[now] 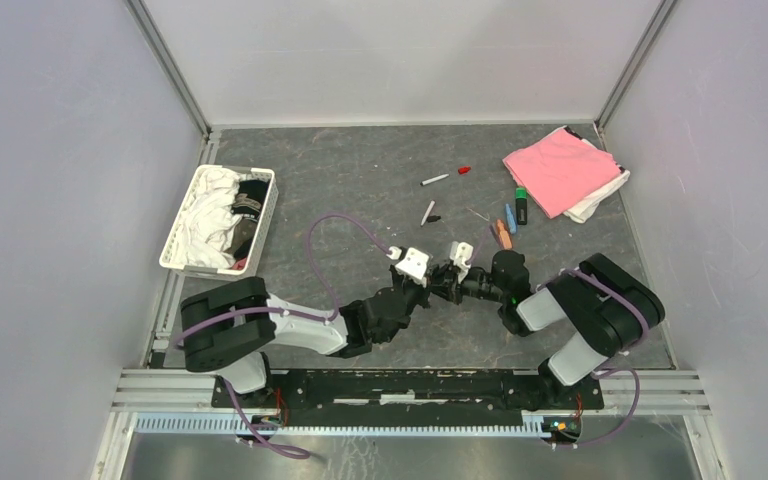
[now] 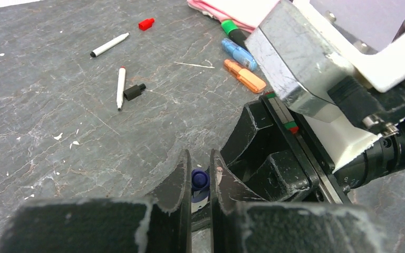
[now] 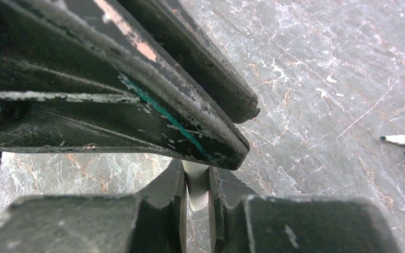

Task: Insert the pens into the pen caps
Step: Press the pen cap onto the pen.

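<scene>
My left gripper [image 2: 200, 167] is shut on a blue-purple cap [image 2: 200, 180]. My right gripper [image 3: 196, 182] is shut on a thin white pen [image 3: 196, 185]. The two grippers meet tip to tip above the table's middle [image 1: 445, 278], cap against pen; the joint itself is hidden. On the table lie a white pen [image 2: 109, 45] beside a red cap [image 2: 146, 23], another white pen [image 2: 121, 87] beside a black cap [image 2: 134, 91], an orange marker [image 2: 245, 76], a blue marker [image 2: 239, 52] and a black-and-green marker [image 2: 232, 30].
A pink cloth [image 1: 560, 168] on white cloth lies at the back right. A white basket [image 1: 172, 250] of cloths stands at the left. A thin white stick [image 2: 192, 65] lies near the markers. Grey walls enclose the table.
</scene>
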`<state>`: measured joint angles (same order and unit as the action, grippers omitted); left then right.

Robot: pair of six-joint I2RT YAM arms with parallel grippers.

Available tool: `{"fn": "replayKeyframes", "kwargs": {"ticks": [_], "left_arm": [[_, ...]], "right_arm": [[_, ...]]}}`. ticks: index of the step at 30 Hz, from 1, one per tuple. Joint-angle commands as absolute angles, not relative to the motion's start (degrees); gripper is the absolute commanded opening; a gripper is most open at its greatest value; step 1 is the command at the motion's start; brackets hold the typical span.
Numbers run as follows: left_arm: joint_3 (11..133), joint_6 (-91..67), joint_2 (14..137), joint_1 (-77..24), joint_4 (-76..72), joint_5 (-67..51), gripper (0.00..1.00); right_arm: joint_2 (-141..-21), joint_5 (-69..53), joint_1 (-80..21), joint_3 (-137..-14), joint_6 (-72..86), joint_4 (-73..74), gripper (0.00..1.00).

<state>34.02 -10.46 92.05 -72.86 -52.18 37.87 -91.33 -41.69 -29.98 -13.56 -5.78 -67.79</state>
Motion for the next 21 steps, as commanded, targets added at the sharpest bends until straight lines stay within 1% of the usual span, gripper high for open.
{"fn": "replayKeyframes", "kwargs": {"ticks": [1, 3, 7, 11, 15, 21], "left_arm": [[31.5, -9.9, 97.6, -77.9, -38.1, 28.1, 0.02], [31.3, -9.9, 100.3, -77.9, -39.5, 27.5, 0.02], [30.1, -12.7, 109.7, -78.3, -44.1, 24.3, 0.02], [28.4, -15.4, 113.1, -79.2, -47.5, 24.1, 0.02], [27.3, -15.7, 110.4, -79.3, -47.3, 26.7, 0.02], [31.7, -15.0, 99.5, -79.1, -35.3, 32.7, 0.03]], "right_arm": [[-92.3, -29.1, -28.5, -17.9, -1.2, -97.6, 0.00], [-94.1, -28.6, -28.6, -17.6, -1.2, -97.6, 0.00], [-97.7, -27.7, -28.6, -16.1, -1.9, -98.7, 0.00], [-99.0, -28.1, -28.6, -15.8, -1.3, -99.3, 0.00], [-98.8, -27.9, -28.6, -16.5, -1.5, -98.9, 0.00], [-92.3, -31.3, -28.6, -19.0, -2.5, -91.3, 0.00]]}}
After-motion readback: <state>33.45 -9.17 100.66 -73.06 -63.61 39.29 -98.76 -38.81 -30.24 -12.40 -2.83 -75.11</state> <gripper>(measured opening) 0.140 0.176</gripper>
